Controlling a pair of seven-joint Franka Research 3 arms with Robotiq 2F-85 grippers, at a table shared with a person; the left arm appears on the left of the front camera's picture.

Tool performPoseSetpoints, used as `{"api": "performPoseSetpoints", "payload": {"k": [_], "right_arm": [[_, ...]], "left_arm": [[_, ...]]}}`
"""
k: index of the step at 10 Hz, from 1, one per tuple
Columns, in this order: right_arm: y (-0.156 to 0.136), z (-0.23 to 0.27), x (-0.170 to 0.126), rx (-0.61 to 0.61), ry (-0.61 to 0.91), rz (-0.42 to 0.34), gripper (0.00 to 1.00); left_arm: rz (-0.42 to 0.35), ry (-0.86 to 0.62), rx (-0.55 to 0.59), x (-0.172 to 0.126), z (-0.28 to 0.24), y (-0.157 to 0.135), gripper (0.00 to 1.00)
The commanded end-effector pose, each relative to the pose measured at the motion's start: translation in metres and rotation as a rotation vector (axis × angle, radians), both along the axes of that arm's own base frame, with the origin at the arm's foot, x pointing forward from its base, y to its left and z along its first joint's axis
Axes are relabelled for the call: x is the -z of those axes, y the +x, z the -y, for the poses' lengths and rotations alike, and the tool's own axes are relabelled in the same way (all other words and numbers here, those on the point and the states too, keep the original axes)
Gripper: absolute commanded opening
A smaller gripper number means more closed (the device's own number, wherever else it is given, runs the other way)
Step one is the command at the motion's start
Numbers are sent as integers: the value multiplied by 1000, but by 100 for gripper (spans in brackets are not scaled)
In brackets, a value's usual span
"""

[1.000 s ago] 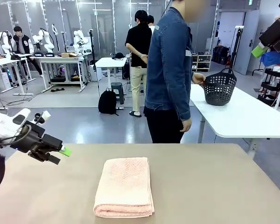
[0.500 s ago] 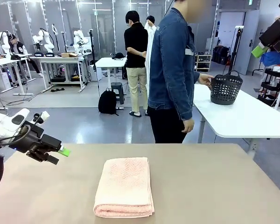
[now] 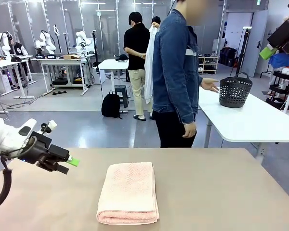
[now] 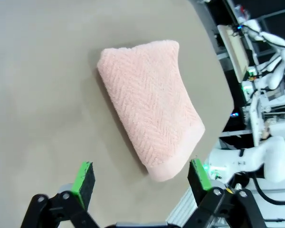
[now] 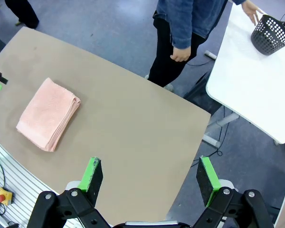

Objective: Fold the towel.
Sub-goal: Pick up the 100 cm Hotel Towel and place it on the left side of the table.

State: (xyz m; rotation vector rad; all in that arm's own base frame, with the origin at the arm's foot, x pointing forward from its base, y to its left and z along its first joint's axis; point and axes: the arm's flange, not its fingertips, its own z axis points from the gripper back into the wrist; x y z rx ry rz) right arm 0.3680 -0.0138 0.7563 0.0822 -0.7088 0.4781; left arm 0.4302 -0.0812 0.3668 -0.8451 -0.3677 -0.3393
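Note:
The towel (image 3: 128,192) lies folded into a neat pale pink rectangle on the tan table (image 3: 221,192), near its front middle. My left gripper (image 3: 70,163) hovers low over the table to the towel's left, open and holding nothing. In the left wrist view the towel (image 4: 149,107) lies ahead of the open left gripper (image 4: 141,176), and the green pads (image 4: 84,178) are clear of it. My right gripper (image 3: 267,51) hangs high at the upper right. From above, the right gripper (image 5: 151,175) stands open and empty, with the towel (image 5: 48,114) far below.
A person in a denim jacket (image 3: 176,72) stands at the table's far edge, one hand held toward a dark basket (image 3: 235,91) on a white side table (image 3: 250,120). Other people and workbenches are farther back.
My left gripper has shifted slightly right toward the towel. The person's hand has come off the basket, which now rests farther right on the white table. The towel has not moved.

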Motion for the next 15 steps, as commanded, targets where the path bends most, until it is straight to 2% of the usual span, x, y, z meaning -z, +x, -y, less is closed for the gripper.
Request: {"api": "performPoseSetpoints", "payload": {"k": [1, 5, 7, 10, 11, 15], "right_arm": [[-1, 0, 1, 1, 4, -2, 100], [-1, 0, 1, 1, 4, -2, 100], [-1, 0, 1, 1, 4, -2, 100], [-1, 0, 1, 1, 4, -2, 100], [-1, 0, 1, 1, 4, -2, 100], [-1, 0, 1, 1, 4, -2, 100]], "left_arm": [[20, -72, -14, 29, 11, 2, 100], [-23, -205, -89, 75, 45, 6, 100], [-34, -171, -109, 93, 58, 10, 100], [-62, -196, -132, 109, 85, 20, 100], [-98, -211, -106, 117, 95, 20, 100], [-152, -227, -70, 125, 112, 24, 100]]}}
